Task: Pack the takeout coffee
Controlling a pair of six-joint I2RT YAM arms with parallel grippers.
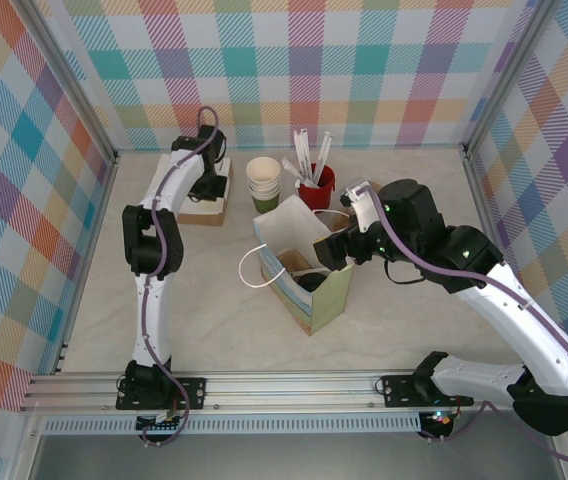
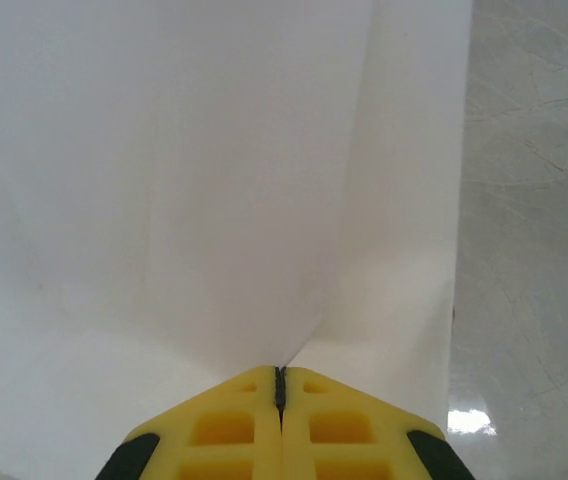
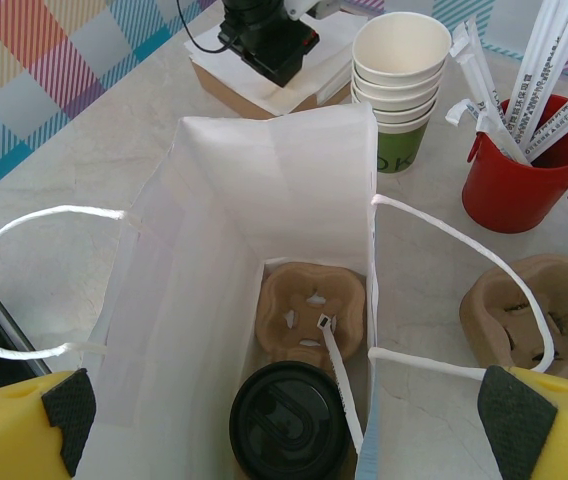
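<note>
Right fingers [image 3: 14, 430] (spread wide) hover above takeout coffee [image 3: 289, 422] in bag [image 3: 214, 200].

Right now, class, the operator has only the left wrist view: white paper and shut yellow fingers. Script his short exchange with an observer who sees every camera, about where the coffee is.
Operator: I see only paper. Where is the coffee?
Observer: The coffee stands inside the bag.
Operator: And what is the other arm doing?
Observer: The right gripper hangs open over the bag's mouth.
</note>
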